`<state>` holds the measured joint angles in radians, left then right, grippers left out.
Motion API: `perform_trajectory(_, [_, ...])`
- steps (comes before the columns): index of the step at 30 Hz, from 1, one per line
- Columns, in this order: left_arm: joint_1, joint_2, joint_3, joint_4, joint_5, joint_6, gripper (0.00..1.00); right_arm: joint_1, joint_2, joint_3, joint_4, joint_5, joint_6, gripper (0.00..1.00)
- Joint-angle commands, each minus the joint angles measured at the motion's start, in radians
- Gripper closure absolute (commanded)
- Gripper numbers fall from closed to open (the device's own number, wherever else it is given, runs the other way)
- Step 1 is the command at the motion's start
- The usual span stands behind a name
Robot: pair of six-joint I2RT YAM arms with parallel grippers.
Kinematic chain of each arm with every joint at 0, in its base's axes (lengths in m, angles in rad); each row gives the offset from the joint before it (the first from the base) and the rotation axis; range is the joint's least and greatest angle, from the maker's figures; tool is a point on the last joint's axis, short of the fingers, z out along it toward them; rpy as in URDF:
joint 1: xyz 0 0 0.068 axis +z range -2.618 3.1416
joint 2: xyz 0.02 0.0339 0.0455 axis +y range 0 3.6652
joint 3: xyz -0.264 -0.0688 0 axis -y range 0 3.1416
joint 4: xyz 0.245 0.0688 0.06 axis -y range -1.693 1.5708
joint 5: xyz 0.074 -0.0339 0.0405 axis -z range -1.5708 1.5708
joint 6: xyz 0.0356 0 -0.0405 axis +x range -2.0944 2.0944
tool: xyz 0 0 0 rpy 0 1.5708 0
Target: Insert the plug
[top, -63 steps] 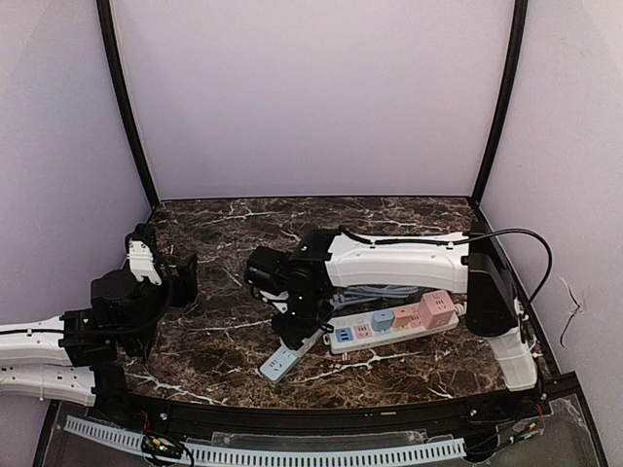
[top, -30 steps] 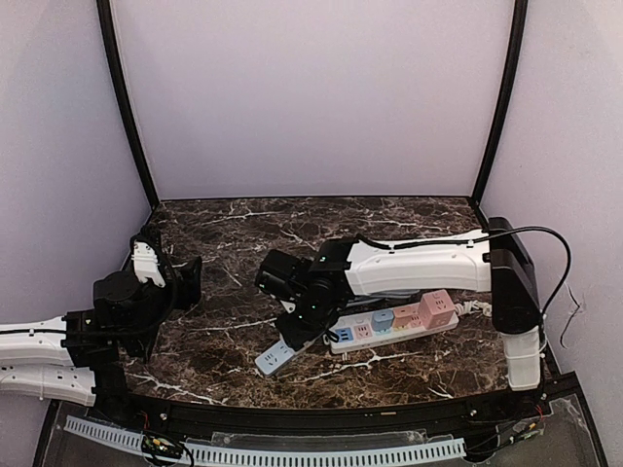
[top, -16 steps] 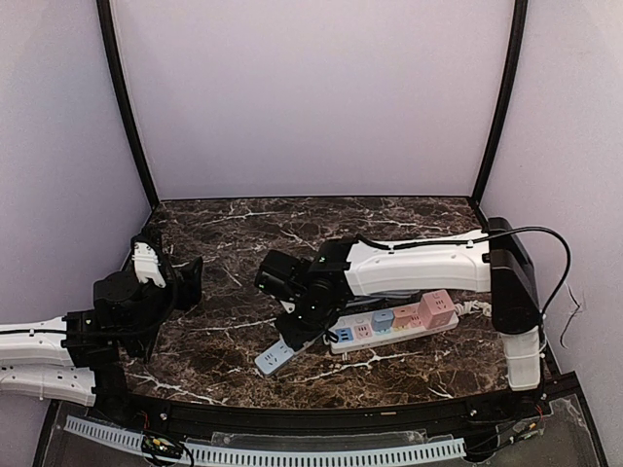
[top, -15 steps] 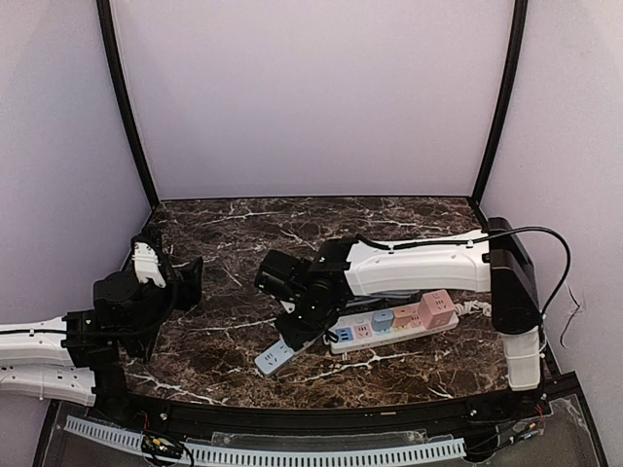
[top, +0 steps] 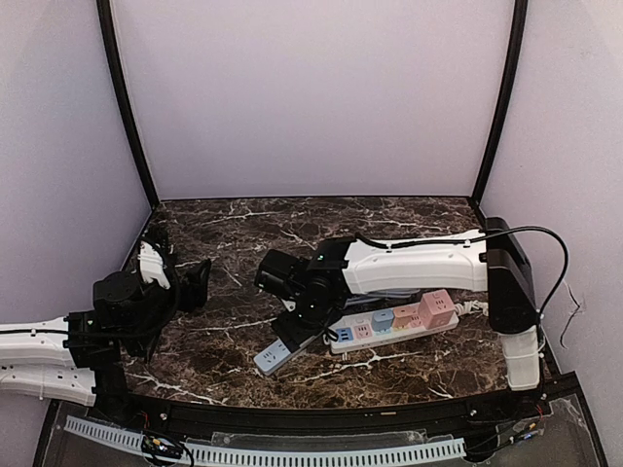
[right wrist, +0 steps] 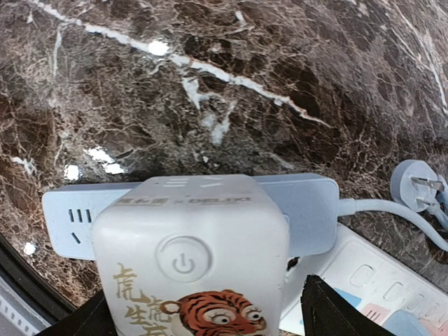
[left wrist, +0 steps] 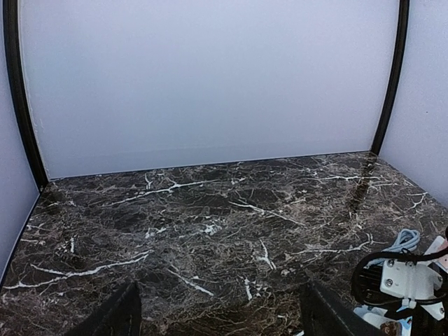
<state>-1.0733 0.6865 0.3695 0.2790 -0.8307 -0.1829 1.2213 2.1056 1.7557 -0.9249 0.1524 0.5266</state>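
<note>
**A:** Where's the right gripper [right wrist: 206,311]?

**B:** Its fingers are spread either side of the white cube plug with the tiger print [right wrist: 189,238], with a gap on one side. I judge it released. The plug sits on the pale blue power strip [right wrist: 311,210], apparently seated.

**A:** Risk?

**B:** A finger catching the cube could tilt it out. The strip lies loose near the front edge of the dark marble tabletop [top: 243,224], with the white multi-socket strip [right wrist: 364,276] just beside it. There's room upward and toward the back. The left gripper [left wrist: 220,311] is open, well apart.

Two power strips [top: 275,356] [top: 362,337], one tiger-printed cube adapter [right wrist: 189,238], one loose plug [right wrist: 413,183]
</note>
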Motion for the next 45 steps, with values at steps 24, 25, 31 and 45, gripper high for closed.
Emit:
perform_trajectory(24, [0.006, 0.164, 0.039, 0.038, 0.221, 0.013, 0.09, -0.085, -0.495, -0.301, 0.332, 0.371, -0.062, 0.01])
perform_trajectory(25, [0.006, 0.171, 0.041, 0.039, 0.225, 0.014, 0.08, -0.085, -0.530, -0.333, 0.365, 0.392, -0.077, 0.01])
perform_trajectory(31, [0.006, 0.198, 0.046, 0.044, 0.234, 0.017, 0.02, -0.123, -0.725, -0.541, 0.545, 0.509, -0.121, 0.01])
perform_trajectory(45, [0.015, 0.167, 0.048, -0.008, 0.005, 0.106, 0.01, -0.428, -1.245, -1.085, 0.896, 0.357, -0.232, 0.01])
